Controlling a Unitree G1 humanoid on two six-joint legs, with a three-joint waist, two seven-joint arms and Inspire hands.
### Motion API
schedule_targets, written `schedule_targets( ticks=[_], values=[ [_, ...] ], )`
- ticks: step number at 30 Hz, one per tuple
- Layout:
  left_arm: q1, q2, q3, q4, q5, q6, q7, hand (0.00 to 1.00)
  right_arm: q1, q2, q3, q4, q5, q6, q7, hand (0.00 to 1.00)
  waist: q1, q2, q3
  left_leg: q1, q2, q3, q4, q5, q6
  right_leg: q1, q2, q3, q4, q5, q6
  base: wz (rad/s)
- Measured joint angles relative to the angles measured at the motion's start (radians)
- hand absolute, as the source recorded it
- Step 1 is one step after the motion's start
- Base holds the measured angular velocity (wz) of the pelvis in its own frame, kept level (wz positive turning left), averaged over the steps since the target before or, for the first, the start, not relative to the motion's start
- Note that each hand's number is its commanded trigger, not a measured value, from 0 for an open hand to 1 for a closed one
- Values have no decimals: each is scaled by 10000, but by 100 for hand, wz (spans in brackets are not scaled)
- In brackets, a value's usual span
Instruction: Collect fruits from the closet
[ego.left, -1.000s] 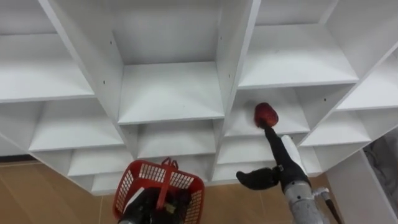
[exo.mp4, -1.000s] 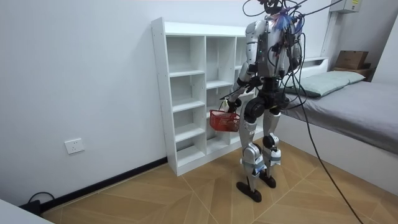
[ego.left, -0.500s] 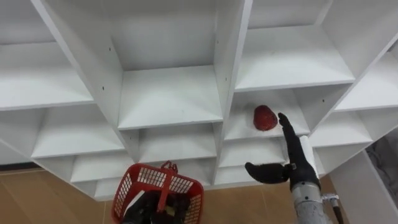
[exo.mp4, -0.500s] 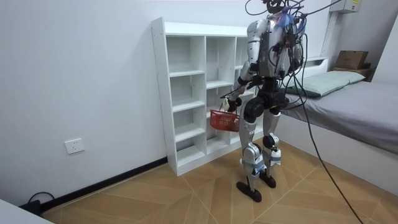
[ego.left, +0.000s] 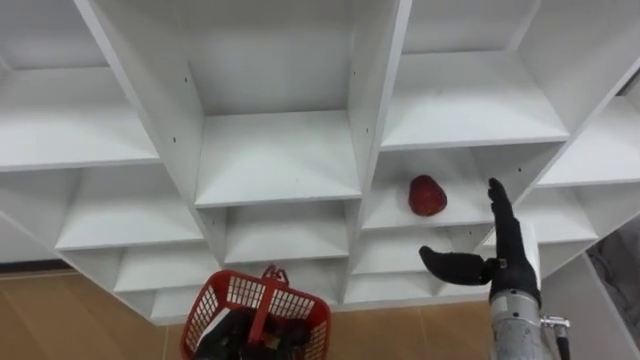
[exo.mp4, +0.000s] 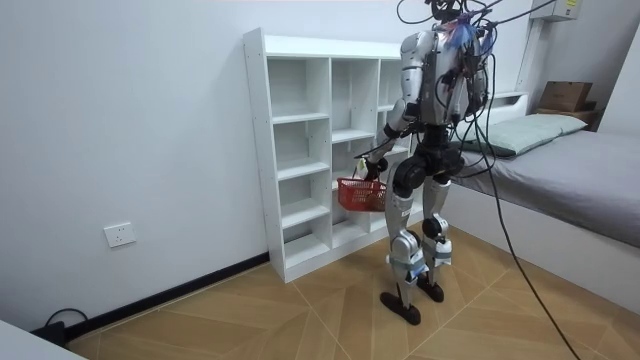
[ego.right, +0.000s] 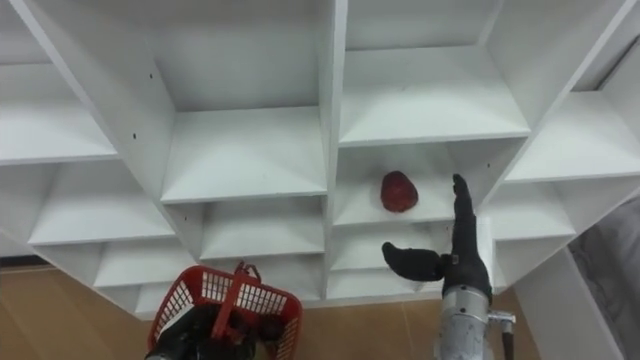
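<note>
One white closet (ego.left: 275, 160) stands before the robot. One red basket (ego.left: 300, 303) sits at 6 o'clock in the eye views, with the left hand (exo.mp4: 372, 167) at its handle, grip not discernible. Right hand (ego.left: 505, 265) is raised at 4 o'clock of the fruit (ego.left: 427, 195), apart from it, fingers straight, thumb spread, holding nothing. The fruit lies on a shelf right of the central upright

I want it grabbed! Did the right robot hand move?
Yes: the right robot hand pulled away rightward from the red fruit on its shelf.
</note>
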Motion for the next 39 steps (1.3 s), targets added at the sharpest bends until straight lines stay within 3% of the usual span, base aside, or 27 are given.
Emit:
schedule_targets(
  ticks=[2, 7, 9, 12, 19, 21, 23, 30, 37, 39],
  values=[
    [-5, 178, 20, 1, -6, 0, 0, 100, -277, -304, -5, 344, 542, 4, -50, 0, 7, -54, 1, 35, 4, 0, 8, 0, 0, 59, -2, -35, 7, 2, -5, 0],
    [-6, 218, 221, 1, 82, 7, -1, 100, -516, -833, -75, 350, 695, 33, 178, 0, 129, -205, 1, -6, 8, 1, 10, 0, -1, 19, -19, -94, 21, -10, -13, 0],
    [-6, 251, 337, 2, 82, 73, -21, 100, -1017, -1023, -158, 780, 688, 34, 449, 0, 154, -388, -8, -6, 14, -3, 11, 1, -1, -57, -59, -140, 173, -76, -37, 0],
    [-4, 317, 524, 2, 289, 115, -94, 100, -1802, -1118, -359, 1539, 732, 216, 902, 0, 169, -587, -6, -13, 23, -11, 22, 0, -2, -102, -58, -137, 142, -76, -38, 0],
    [-91, 549, 744, 0, 304, 306, -399, 100, -2579, -1148, -397, 2028, 717, 264, 1479, 0, 190, -693, -55, -320, 11, -234, 262, -4, 5, -151, -151, -367, 181, -80, -23, 9],
    [-181, 568, 926, 0, 301, 311, -451, 100, -2884, -1240, -407, 2335, 687, 376, 1547, 0, 324, -726, -65, -447, 14, -243, 358, -9, 10, -249, -158, -386, 226, -82, -26, 5],
    [-412, 566, 1044, 1, 307, 403, -461, 100, -3284, -1577, -441, 2630, 678, 681, 1698, 0, 447, -745, -60, -757, 15, -304, 421, -9, 10, -536, -187, -525, 396, -100, -44, 13],
    [-557, 565, 973, 3, 286, 612, -483, 100, -4095, -1813, -457, 3459, 742, 924, 1805, 0, 576, -898, 36, -1593, -5, -517, 957, -11, 11, -1370, -288, -575, 963, -242, -114, 6],
    [-749, 607, 756, 85, 292, 653, -575, 100, -5425, -1839, -456, 4846, 1031, 890, 1804, 0, 775, -728, 211, -2663, -3, -773, 1606, -40, 5, -2301, -403, -853, 1596, -297, -230, 13],
    [-851, 607, 567, 212, 292, 653, -588, 100, -5619, -1839, -436, 5119, 1036, 886, 1756, 0, 1103, -689, 238, -2918, -13, -840, 1757, -40, 4, -2552, -462, -923, 1808, -353, -272, 7]
  ],
)
